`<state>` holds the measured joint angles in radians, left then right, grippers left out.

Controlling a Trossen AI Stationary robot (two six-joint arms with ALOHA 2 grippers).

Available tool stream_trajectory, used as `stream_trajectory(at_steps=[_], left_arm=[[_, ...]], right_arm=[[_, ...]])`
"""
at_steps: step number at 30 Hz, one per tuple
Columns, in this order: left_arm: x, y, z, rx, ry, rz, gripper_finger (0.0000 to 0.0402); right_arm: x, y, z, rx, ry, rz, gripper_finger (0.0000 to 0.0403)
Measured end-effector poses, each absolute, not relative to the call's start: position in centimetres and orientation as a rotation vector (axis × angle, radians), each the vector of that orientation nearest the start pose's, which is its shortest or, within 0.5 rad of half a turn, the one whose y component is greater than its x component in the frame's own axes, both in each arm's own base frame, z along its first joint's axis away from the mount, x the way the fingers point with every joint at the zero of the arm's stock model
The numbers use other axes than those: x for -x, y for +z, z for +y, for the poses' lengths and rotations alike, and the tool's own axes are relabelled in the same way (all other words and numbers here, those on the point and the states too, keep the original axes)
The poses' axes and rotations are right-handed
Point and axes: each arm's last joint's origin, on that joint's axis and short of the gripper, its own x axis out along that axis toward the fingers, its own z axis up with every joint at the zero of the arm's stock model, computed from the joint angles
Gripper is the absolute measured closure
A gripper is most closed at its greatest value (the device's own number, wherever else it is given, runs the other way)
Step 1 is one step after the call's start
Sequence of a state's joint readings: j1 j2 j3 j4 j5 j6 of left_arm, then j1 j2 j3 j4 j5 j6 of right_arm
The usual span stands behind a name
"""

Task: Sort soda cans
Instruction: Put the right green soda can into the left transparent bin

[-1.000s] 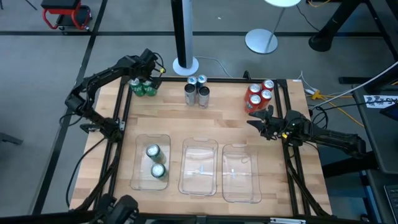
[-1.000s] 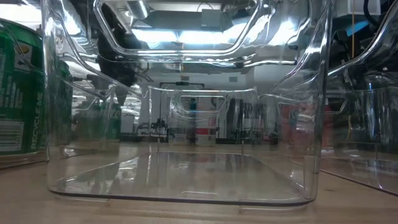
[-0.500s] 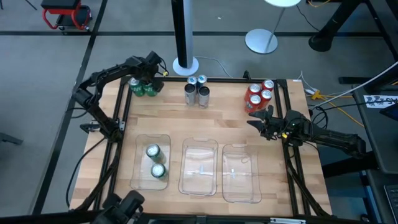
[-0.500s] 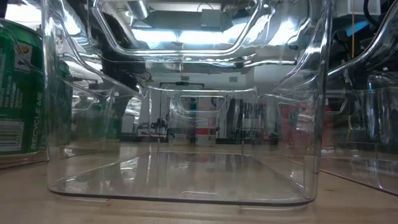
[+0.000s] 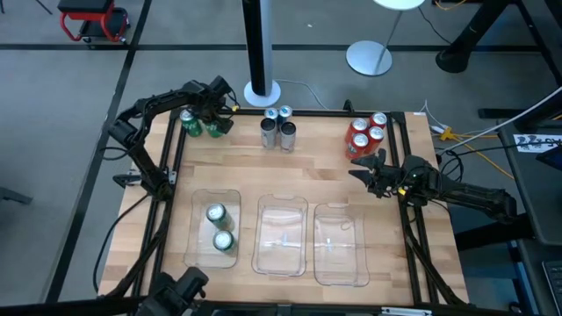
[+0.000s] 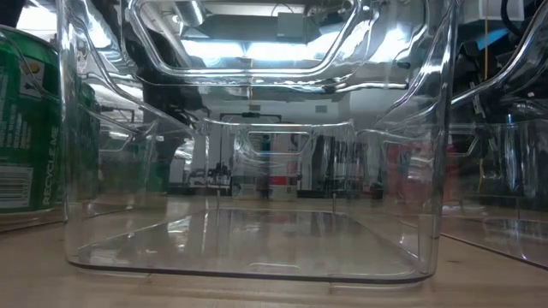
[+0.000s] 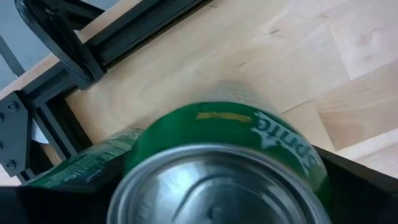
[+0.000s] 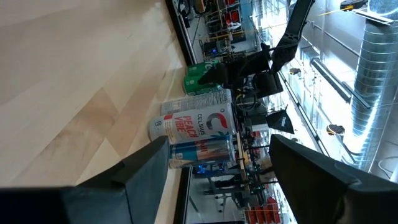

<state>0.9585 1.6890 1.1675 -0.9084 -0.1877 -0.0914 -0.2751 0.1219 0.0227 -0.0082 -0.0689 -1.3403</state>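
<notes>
At tabletop's (image 5: 307, 167) far-left corner, left gripper (image 5: 216, 117) open around green can (image 7: 227, 168), second green can (image 5: 192, 123) just beside. Two green cans (image 5: 219, 227) sit in left tray (image 5: 195, 204). Grey cans (image 5: 277, 128) far centre, red cans (image 5: 365, 132) far right. Right gripper (image 5: 367, 167) spread, near red cans.

Left pincer (image 5: 213, 117) open, right pincer (image 5: 363, 167) agape

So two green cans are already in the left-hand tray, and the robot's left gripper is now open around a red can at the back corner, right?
Not quite: the can in the left gripper is green, not red, as the left wrist view shows. The red cans stand untouched at the other back corner. The rest holds: the high view shows two green cans in the left tray.
</notes>
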Motion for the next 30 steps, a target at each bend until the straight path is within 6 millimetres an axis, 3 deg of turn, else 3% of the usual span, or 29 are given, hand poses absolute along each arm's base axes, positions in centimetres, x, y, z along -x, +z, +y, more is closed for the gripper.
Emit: stream_trajectory(at_steps=[5,17,30], left_arm=[[-17.3,20.1,25.5,0.638,1.002,1.337,0.0098],[-18.0,20.4,24.2,0.605,0.934,1.382,0.0099],[-18.6,26.3,18.6,0.527,0.903,1.241,0.0099]], right_arm=[[-10.0,16.1,-2.6,1.315,-0.102,0.228,0.0125],[-10.0,16.0,-2.6,1.315,-0.103,0.229,0.0125],[-10.0,16.0,-2.6,1.315,-0.103,0.229,0.0125]])
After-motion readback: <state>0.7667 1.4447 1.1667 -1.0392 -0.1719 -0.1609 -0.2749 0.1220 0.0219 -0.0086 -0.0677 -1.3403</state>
